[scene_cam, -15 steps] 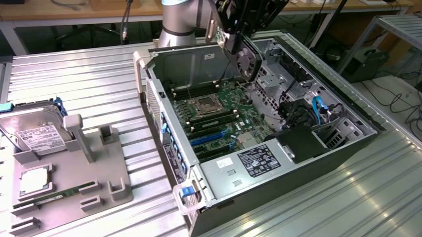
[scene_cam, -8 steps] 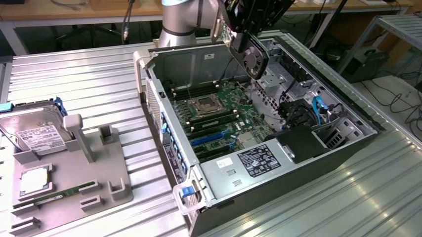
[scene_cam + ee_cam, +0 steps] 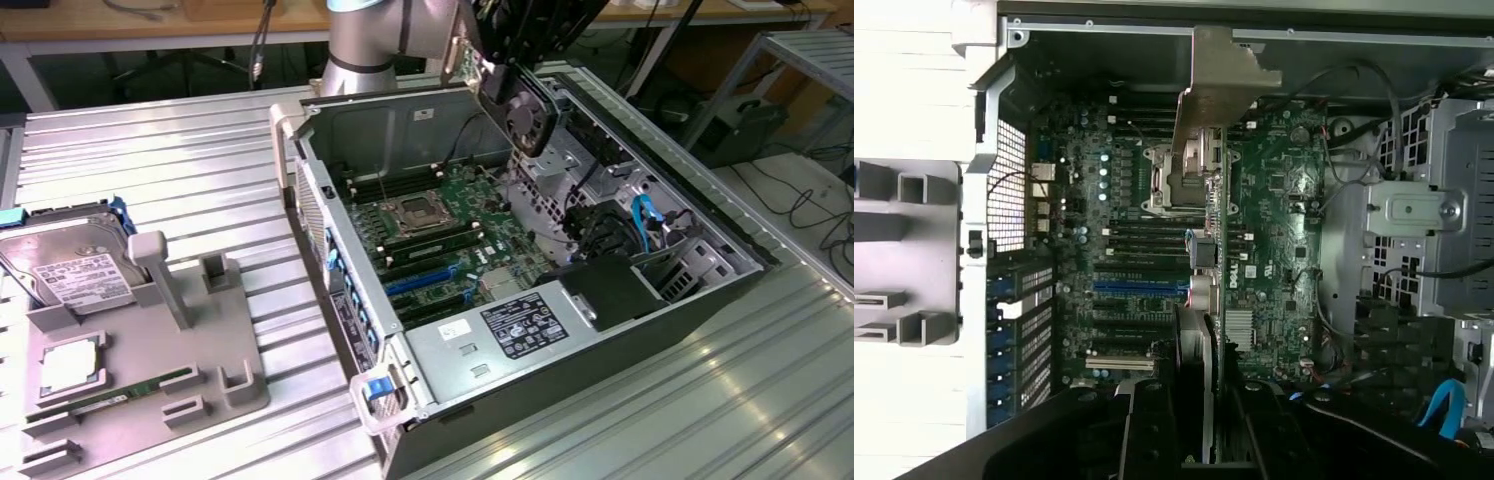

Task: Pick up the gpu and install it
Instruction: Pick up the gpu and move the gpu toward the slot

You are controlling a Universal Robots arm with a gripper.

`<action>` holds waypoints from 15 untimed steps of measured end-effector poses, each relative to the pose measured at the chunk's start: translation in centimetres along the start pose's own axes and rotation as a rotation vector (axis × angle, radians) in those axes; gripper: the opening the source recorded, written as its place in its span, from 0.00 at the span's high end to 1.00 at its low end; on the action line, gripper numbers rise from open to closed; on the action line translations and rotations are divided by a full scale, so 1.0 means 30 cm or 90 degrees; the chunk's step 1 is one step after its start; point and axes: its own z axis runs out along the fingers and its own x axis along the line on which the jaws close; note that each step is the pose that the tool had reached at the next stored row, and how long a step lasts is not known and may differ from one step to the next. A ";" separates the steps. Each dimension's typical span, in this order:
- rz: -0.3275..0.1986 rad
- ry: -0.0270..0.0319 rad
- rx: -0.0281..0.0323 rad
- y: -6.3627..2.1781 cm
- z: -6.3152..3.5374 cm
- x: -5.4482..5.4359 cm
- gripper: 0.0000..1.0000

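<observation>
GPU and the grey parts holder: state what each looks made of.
The gpu: its glossy black fan housing looks plastic, and its bracket is dull and silvery, like bent sheet metal. The parts holder: matte grey with blocky ridges, probably moulded or printed plastic; can't be sure.

The gpu (image 3: 525, 108) hangs in the air above the open computer case (image 3: 304, 190), clamped at one end in the tool (image 3: 1204, 440). It is a green card turned on edge, black round fan on one face, silver bracket (image 3: 1219, 75) at its free end.
</observation>
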 end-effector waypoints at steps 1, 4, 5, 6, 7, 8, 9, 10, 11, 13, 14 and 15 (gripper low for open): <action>0.000 0.0000 0.0000 0.000 0.000 -0.009 0.73; 0.000 0.0000 -0.0001 -0.001 0.001 -0.038 0.73; 0.000 0.0000 0.0000 -0.001 0.001 -0.049 0.73; 0.000 0.0000 0.0002 0.000 0.001 -0.059 0.73; 0.000 0.0000 0.0001 -0.001 0.001 -0.064 0.73; 0.000 0.0001 0.0001 -0.001 0.001 -0.066 0.73; 0.000 0.0000 0.0001 -0.001 0.001 -0.066 0.73; 0.000 0.0000 0.0001 -0.001 0.002 -0.066 0.73; 0.000 0.0000 0.0001 -0.001 0.002 -0.066 0.73; 0.000 0.0000 0.0001 -0.001 0.002 -0.066 0.73; 0.000 0.0000 0.0001 -0.001 0.002 -0.066 0.73; 0.000 0.0000 0.0001 -0.001 0.002 -0.066 0.73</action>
